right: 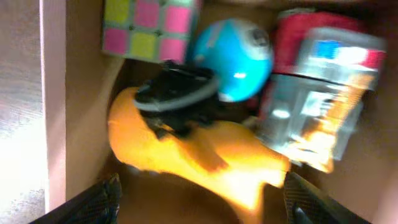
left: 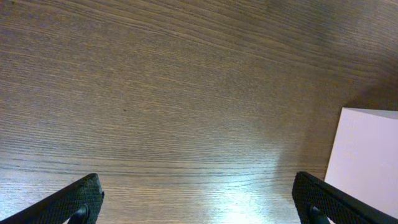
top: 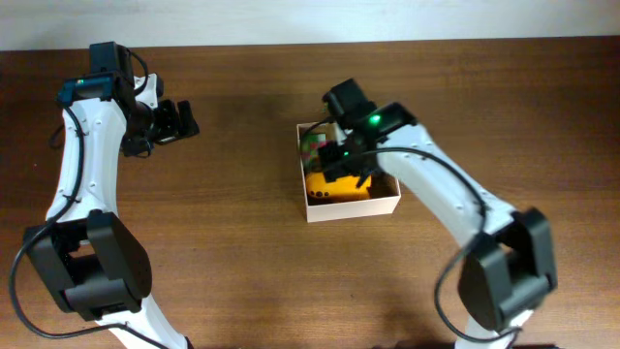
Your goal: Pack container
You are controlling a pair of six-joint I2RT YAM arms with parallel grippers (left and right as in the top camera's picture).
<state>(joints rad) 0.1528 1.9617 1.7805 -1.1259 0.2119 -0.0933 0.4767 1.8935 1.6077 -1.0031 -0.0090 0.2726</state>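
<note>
Right tool [right: 202, 194] spread wide, glossy orange toy [right: 186, 149], square cardboard container [right: 53, 106]

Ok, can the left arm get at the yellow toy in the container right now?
Probably not: the right pincer hangs over the yellow toy in the container, blocking the way in.

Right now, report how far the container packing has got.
Done: the cream-walled cardboard container holds a pastel puzzle cube, a blue ball, a red-and-silver pack and an orange plastic toy. In hand: nothing; the right pincer hangs open over the orange toy, the left pincer open over bare wooden table. Left: probably only withdrawing; no loose toys show overhead.
</note>
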